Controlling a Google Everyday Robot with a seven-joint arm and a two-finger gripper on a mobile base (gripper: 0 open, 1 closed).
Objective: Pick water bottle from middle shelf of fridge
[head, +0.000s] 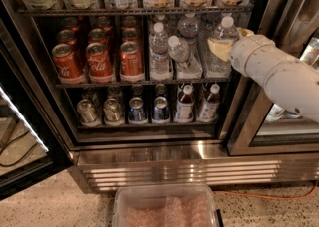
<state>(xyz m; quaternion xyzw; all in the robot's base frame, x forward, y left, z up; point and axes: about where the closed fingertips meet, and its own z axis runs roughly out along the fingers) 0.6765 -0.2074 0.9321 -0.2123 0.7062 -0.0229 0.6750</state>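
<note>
Camera view here, so we're looking straight into the open fridge, a big stainless drinks cooler with a dark inside and a louvered steel grille at the base. The robot's white arm reaches in from the right. On the floor in front sits a clear plastic tub holding something pinkish and crumpled, hard to say what.

The top rack has six clear trays, each with one tall can standing in it. Below that, the middle shelf carries red cola cans on the left. We count nine, three rows of three. On its right side are the clear bottles, at least five that we can make out. One bottle is tilted with its cap leaning left, while the bottle to its left stands upright.

The bottom rack shows four small cans in front, with more behind, plus two white-capped bottles of brown drink.

The gripper is at the right end of the middle shelf, right up against the water bottle standing there. It's clamped on the bottle.
</note>
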